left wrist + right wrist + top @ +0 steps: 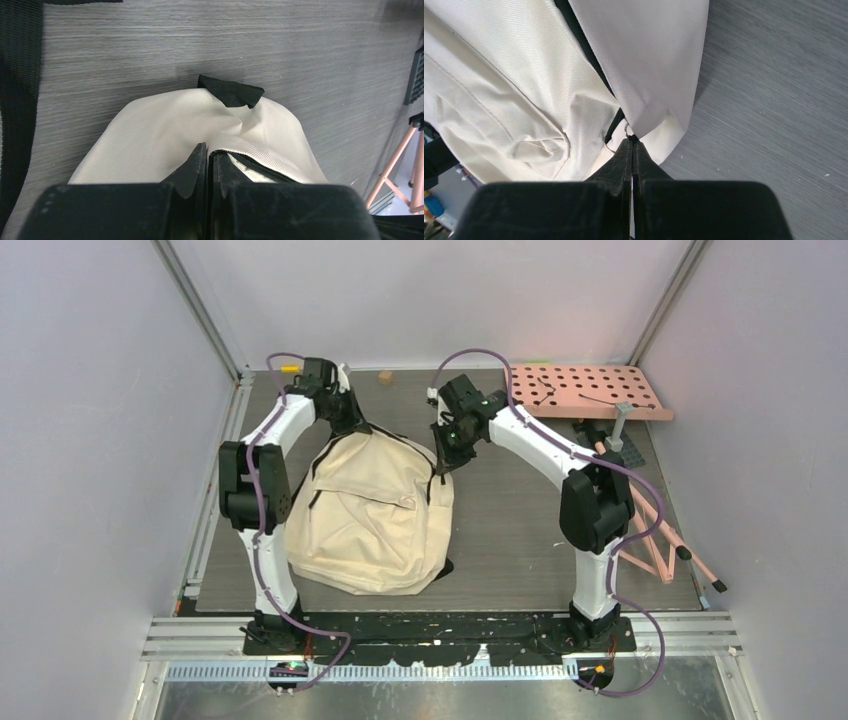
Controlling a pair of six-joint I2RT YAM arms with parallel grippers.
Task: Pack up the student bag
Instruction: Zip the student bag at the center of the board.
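Black bolted base rail (440,635) is sitting closest to the top camera, carrying both white-and-black arms. Large soft cream fabric backpack (370,515) is lying slumped on the grey wood-grain table (510,540), left of centre, between the two arms. Left gripper (352,425) is reaching down onto the bag's far end. Right gripper (441,462) is coming down at the bag's far right corner. Pink perforated board (590,390) is lying at the far right, well apart from the bag. Pink-legged folding stand (660,540) is lying beside the right arm.

Left wrist view: the left gripper (207,150) is clenched, its black fingers (192,167) pressing together on a fold of the cream backpack (150,135) right at a black zipper line (260,167). Short black webbing loop (231,92) is sticking out at the bag's edge just beyond the fingertips. Wide black strap (20,90) is running along the left side on the table (250,40).

Right wrist view: the right gripper (631,142) is clenched too, tips pinching the small metal zipper ring (628,130) at the bag's corner. Cream fabric (524,100) is filling the left side, with a dark seam opening running up from the ring. Bare table (774,100) is showing on the right.
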